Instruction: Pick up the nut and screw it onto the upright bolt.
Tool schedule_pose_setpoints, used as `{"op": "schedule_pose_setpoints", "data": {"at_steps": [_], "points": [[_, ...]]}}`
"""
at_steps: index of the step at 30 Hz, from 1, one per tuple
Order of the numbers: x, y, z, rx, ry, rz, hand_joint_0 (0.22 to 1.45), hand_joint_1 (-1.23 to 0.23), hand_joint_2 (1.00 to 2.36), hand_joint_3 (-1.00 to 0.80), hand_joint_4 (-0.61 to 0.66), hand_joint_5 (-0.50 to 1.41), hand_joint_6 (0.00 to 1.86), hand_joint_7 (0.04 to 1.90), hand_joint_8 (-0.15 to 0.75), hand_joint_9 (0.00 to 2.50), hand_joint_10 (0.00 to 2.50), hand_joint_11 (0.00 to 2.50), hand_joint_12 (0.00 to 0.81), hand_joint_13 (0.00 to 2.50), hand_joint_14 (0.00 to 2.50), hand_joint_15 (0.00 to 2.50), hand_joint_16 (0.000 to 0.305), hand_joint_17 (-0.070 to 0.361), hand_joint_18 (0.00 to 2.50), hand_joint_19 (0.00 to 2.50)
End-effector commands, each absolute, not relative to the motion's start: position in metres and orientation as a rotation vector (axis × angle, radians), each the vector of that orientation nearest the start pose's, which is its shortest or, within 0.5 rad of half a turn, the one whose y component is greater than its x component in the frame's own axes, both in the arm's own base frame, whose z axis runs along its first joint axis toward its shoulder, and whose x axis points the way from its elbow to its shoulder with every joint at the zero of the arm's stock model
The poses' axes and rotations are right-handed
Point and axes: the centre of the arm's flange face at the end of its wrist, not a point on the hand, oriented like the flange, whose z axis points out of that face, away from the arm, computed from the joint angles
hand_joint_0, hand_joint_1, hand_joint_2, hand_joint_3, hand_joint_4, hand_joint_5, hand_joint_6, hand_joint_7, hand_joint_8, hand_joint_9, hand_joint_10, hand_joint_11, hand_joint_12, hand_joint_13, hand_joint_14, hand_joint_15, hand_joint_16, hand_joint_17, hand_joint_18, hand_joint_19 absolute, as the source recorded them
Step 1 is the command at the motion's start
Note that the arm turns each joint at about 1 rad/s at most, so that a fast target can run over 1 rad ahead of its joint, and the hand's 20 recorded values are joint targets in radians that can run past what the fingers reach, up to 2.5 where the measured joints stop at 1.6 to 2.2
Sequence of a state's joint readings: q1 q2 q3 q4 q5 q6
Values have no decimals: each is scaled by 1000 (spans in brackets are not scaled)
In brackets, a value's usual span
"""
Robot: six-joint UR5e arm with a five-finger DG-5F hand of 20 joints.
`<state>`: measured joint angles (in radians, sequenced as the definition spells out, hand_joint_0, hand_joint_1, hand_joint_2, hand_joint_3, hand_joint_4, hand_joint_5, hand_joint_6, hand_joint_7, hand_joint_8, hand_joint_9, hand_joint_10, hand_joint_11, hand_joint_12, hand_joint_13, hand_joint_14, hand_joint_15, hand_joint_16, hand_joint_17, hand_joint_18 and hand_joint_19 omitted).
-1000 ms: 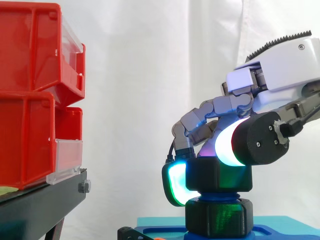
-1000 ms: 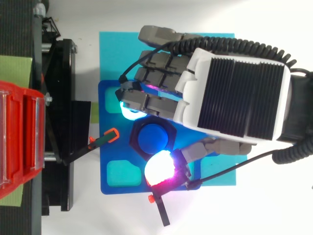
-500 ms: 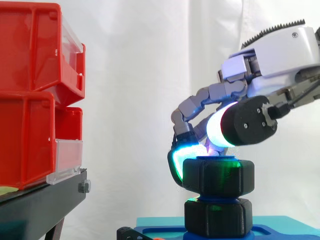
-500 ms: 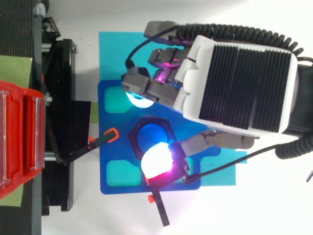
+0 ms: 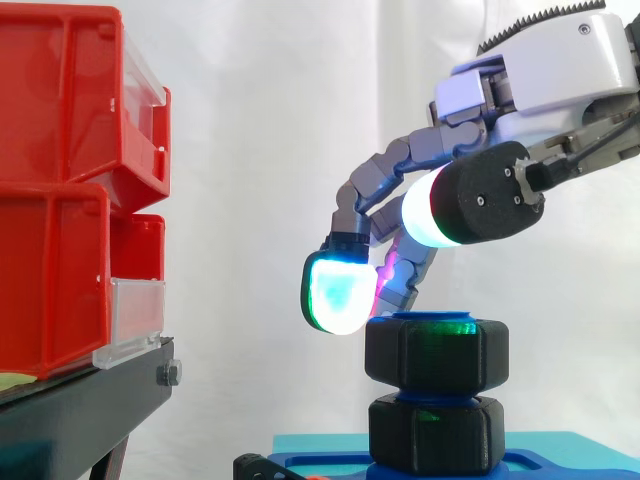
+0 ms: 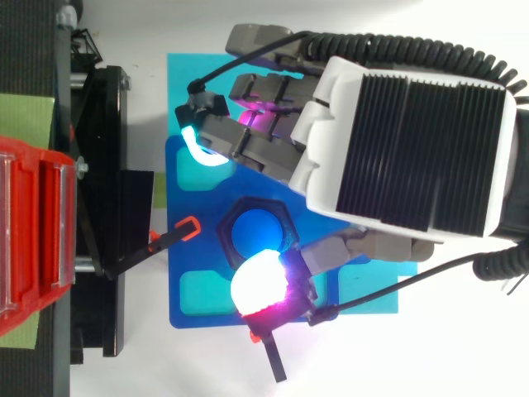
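The black hexagonal nut (image 5: 435,352) sits on top of the upright blue bolt (image 6: 258,231), above a second black hexagonal collar (image 5: 437,435) at the bolt's foot. The bolt stands on a blue base plate (image 6: 178,244). My hand (image 5: 560,70) hovers above and to the right of the nut, fingers spread and clear of it. One glowing cyan fingertip (image 5: 338,290) hangs to the nut's left, a white-banded pad (image 5: 425,210) above it. From above, the hand (image 6: 405,141) covers the plate's right part, with a white-magenta pad (image 6: 258,285) just beside the nut (image 6: 225,233).
Red bins (image 5: 60,200) stand stacked on a black stand (image 5: 80,410) at the left. A cyan mat (image 6: 190,83) lies under the blue plate. Black clamps with orange tips (image 6: 178,231) hold the plate at its left and front edges.
The fingers have let go of the nut and spread apart. The hand has risen and the nut stays on the bolt's top.
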<state>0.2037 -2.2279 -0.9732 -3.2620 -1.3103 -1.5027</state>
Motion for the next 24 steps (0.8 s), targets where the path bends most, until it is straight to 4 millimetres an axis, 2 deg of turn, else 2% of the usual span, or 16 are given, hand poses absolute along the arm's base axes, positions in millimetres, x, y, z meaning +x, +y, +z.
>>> {"op": "schedule_pose_setpoints", "data": {"at_steps": [1, 4, 15, 24], "points": [[746, -6, 361, 71, 1734, -26, 473, -202, 1000, -500, 259, -95, 503, 787, 239, 807, 0, 0, 236, 683, 0, 0, 23, 52, 316, 0], [746, 2, 360, 66, 1734, -21, 473, -201, 1000, -500, 297, -86, 503, 877, 243, 801, 0, 0, 240, 677, 0, 0, 23, 53, 313, 0], [744, 33, 358, 98, 1747, 48, 472, -205, 1000, -500, 313, -82, 504, 910, 248, 790, 0, 0, 246, 676, 0, 0, 24, 53, 308, 0], [743, 38, 359, 97, 1749, 49, 475, -211, 1000, -500, 338, -71, 504, 1010, 247, 789, 0, 0, 248, 682, 0, 0, 24, 53, 313, 0]]}}
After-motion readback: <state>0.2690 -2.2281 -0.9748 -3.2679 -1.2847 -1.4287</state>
